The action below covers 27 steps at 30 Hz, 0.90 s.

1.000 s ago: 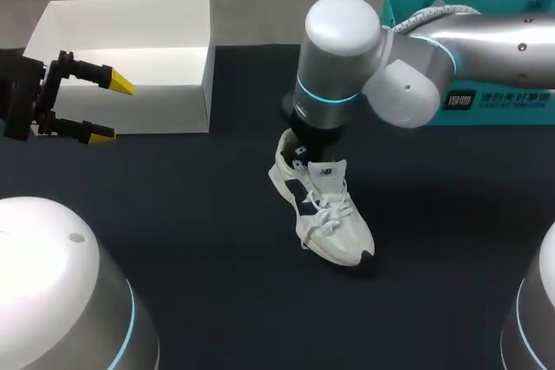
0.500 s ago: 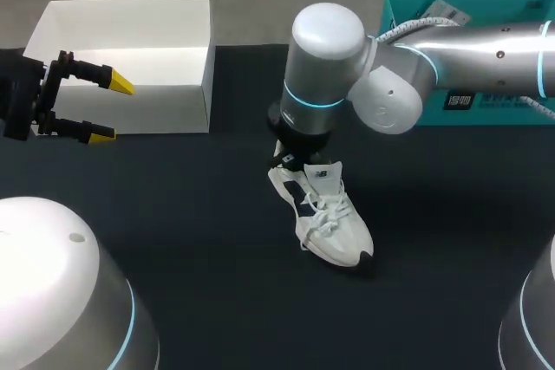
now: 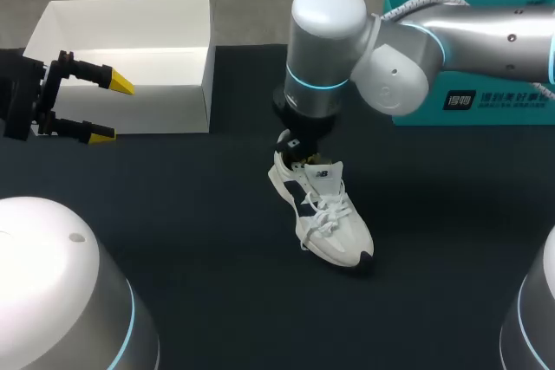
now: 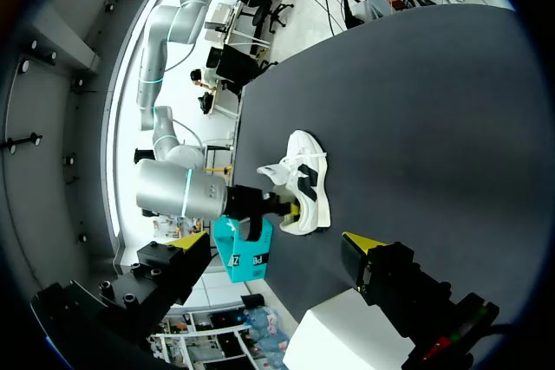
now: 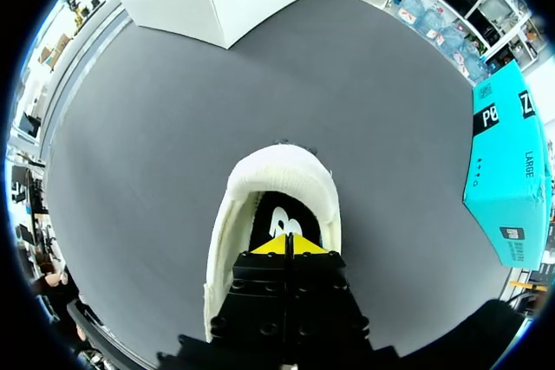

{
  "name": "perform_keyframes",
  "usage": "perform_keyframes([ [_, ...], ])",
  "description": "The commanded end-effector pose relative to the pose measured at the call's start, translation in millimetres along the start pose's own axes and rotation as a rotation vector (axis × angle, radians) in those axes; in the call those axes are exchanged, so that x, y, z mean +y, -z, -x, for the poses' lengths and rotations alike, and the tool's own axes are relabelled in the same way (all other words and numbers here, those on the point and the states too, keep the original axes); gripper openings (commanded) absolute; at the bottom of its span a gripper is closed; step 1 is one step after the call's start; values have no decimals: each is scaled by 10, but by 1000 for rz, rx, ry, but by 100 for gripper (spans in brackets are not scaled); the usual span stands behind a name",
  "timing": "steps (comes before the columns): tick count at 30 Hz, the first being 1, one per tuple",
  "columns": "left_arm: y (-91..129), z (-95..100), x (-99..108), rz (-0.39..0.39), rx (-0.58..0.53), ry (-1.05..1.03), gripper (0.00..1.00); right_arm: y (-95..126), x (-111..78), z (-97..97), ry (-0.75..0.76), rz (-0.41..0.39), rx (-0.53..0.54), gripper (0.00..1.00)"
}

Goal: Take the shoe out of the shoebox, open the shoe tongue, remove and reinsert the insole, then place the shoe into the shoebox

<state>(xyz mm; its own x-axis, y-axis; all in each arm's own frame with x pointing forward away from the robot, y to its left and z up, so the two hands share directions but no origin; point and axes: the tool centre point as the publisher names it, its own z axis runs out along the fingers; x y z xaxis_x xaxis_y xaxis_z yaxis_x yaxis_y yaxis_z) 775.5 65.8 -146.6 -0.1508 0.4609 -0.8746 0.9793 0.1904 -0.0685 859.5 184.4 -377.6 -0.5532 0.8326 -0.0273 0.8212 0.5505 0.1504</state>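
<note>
A white shoe (image 3: 328, 216) with navy patches lies on the dark table, toe toward the near right. My right gripper (image 3: 296, 146) hangs over its heel. In the right wrist view the right gripper (image 5: 289, 245) is shut, yellow tips together inside the shoe (image 5: 279, 176) opening, just above the dark insole (image 5: 276, 217); nothing shows between the tips. The white shoebox (image 3: 130, 62) stands open at the far left. My left gripper (image 3: 110, 110) is open in front of the box, well clear of the shoe. From the left wrist view the shoe (image 4: 303, 188) lies ahead of the left gripper (image 4: 277, 244).
A teal box (image 3: 473, 93) sits at the far right behind my right arm, and the left wrist view shows this teal box (image 4: 245, 255) too. Bare dark table (image 3: 182, 223) lies between the shoebox and the shoe and in front of the shoe.
My right arm's wrist has swung a little to the left above the shoe's heel. The shoe has hardly shifted. The left arm has kept still.
</note>
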Motion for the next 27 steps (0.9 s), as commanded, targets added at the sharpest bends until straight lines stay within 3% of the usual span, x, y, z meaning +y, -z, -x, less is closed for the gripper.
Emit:
perform_keyframes([
  [1, 2, 4, -2, 0, 4, 1, 100, -210, 42, -16, -2, -48, 24, 0],
  [7, 2, 4, -2, 0, 4, 1, 100, -325, -49, -103, 13, -124, 59, 0],
  [16, 2, 4, -2, 0, 4, 1, 100, 115, -212, -89, 13, -230, 2, 0],
  [27, 2, 4, -2, 0, 4, 1, 100, 176, -239, -85, 11, -219, -1, 0],
])
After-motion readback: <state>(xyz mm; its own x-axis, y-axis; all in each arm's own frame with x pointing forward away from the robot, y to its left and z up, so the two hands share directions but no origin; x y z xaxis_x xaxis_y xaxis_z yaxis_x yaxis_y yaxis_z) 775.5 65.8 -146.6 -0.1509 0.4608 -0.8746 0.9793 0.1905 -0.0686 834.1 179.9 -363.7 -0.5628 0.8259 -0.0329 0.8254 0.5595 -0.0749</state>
